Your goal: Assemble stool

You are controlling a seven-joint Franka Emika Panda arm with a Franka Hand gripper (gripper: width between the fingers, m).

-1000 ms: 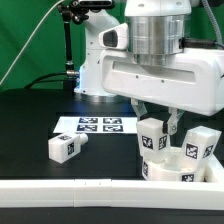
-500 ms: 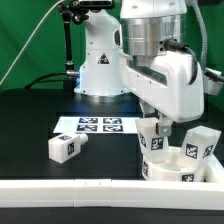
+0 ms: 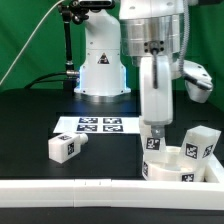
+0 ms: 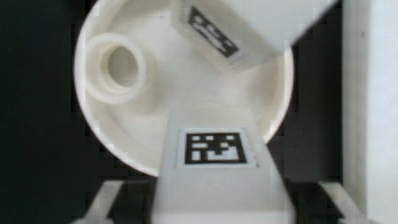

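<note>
The round white seat lies on the black table at the exterior view's right. One tagged white leg stands upright on it, and my gripper comes straight down from above and is shut on this leg. A second leg stands on the seat's right side. The third leg lies loose on the table to the left. In the wrist view the held leg sits between my two fingers over the seat's disc, which has a round hole; the other leg shows at the far rim.
The marker board lies flat behind the loose leg. A long white rail runs along the front edge of the table. The robot's base and a black stand rise at the back.
My wrist has turned about its upright axis while holding the leg, so the hand now shows narrow side on. The leg stays upright on the seat; the other parts have not moved.
</note>
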